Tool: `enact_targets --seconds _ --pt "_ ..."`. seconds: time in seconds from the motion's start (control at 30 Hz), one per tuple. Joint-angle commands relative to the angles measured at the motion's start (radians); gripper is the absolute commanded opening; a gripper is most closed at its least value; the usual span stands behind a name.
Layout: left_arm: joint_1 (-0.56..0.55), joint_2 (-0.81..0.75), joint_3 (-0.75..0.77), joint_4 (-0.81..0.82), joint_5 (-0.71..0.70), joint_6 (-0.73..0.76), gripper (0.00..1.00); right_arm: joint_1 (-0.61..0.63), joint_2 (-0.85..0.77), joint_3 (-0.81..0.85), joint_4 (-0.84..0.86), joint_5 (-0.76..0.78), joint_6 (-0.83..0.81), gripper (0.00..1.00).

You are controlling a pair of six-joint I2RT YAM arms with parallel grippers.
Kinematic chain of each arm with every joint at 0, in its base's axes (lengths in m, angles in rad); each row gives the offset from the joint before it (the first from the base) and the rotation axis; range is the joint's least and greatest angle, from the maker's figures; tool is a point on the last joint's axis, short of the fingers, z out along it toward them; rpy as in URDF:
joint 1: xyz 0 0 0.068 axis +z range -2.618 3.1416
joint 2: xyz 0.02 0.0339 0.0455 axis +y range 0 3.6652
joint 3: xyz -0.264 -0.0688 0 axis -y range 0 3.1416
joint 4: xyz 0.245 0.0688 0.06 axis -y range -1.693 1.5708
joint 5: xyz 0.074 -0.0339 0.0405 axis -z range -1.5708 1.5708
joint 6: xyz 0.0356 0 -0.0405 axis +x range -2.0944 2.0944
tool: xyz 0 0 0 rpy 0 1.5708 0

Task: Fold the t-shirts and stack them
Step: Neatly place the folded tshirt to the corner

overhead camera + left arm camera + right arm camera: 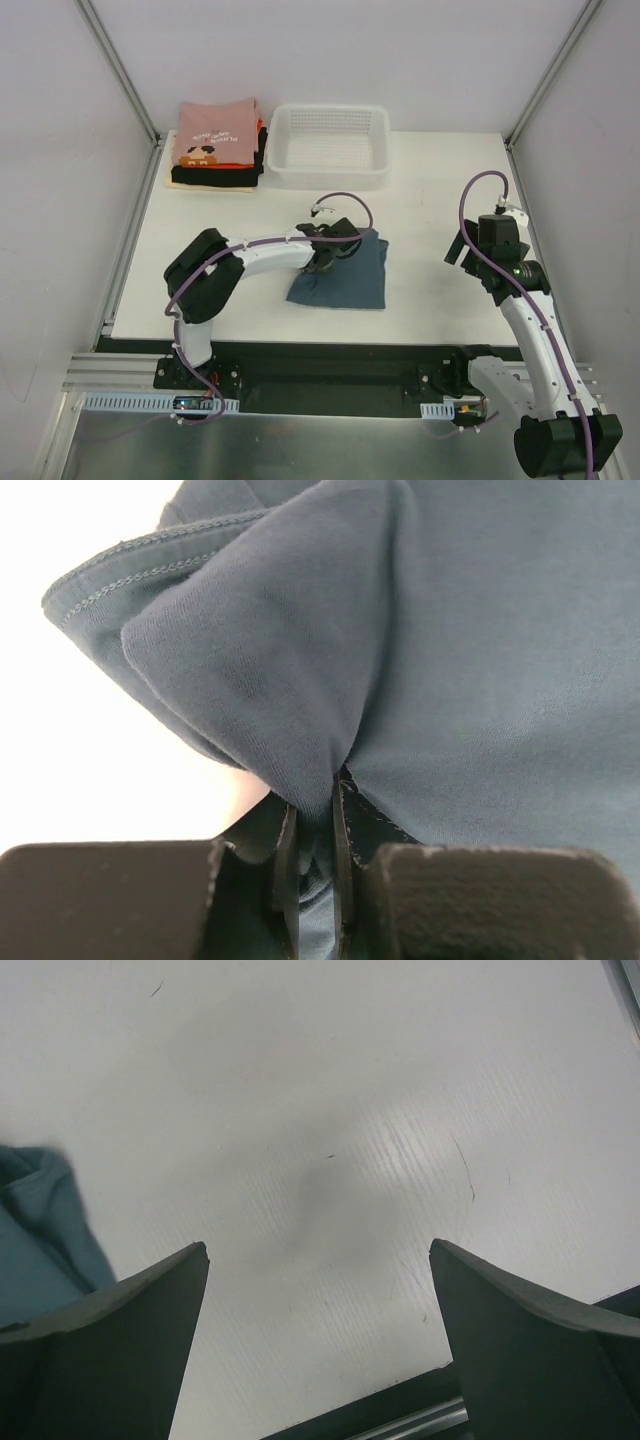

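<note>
A slate blue-grey t-shirt (pixel 345 275) lies folded near the middle of the white table. My left gripper (pixel 330 245) is at its far left corner, shut on a pinch of the cloth. In the left wrist view the blue-grey t-shirt (pixel 470 650) bunches up between the two fingers (pixel 285 870) of the left gripper (pixel 315 810). A stack of folded t-shirts (pixel 216 145), pink on top with orange-red, black and cream below, sits at the far left. My right gripper (pixel 318 1255) is open and empty above bare table, right of the shirt (pixel 35 1230).
A white mesh basket (pixel 330 145) stands at the back centre, right of the stack. The table's front edge (pixel 400 1400) shows at the bottom of the right wrist view. The right arm (pixel 520 280) stands over the table's right side.
</note>
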Motion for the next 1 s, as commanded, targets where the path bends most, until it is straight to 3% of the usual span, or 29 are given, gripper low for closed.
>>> enact_targets --seconds 0.0,0.13,0.17,0.27,0.4,0.47,0.6,0.8,0.97 --pt "0.067 -0.109 -0.071 -0.227 -0.260 0.083 0.00 -0.007 0.005 0.011 0.005 -0.004 -0.024 0.97" --pt "0.142 -0.188 -0.131 -0.242 -0.407 0.150 0.00 -0.006 -0.008 0.005 0.011 -0.004 -0.028 0.97" --pt "0.198 -0.208 -0.136 -0.242 -0.536 0.184 0.00 -0.006 -0.008 0.005 0.011 -0.006 -0.030 0.97" --pt "0.275 -0.208 -0.130 -0.239 -0.663 0.265 0.00 -0.006 -0.009 0.006 0.011 -0.004 -0.030 0.97" --pt "0.355 -0.194 -0.076 -0.233 -0.726 0.313 0.00 -0.006 -0.014 0.002 0.014 0.005 -0.033 0.97" --pt "0.387 -0.180 -0.041 -0.218 -0.729 0.331 0.00 -0.007 -0.014 0.002 0.018 0.002 -0.031 0.97" --pt "0.451 -0.164 0.050 -0.124 -0.743 0.518 0.00 -0.006 -0.012 0.003 0.018 -0.004 -0.034 0.97" --pt "0.515 -0.251 0.088 0.130 -0.563 0.808 0.00 -0.006 -0.014 0.002 0.018 -0.001 -0.036 0.97" --pt "0.527 -0.314 0.137 0.227 -0.422 0.975 0.00 -0.006 -0.008 0.003 0.018 -0.001 -0.036 0.97"
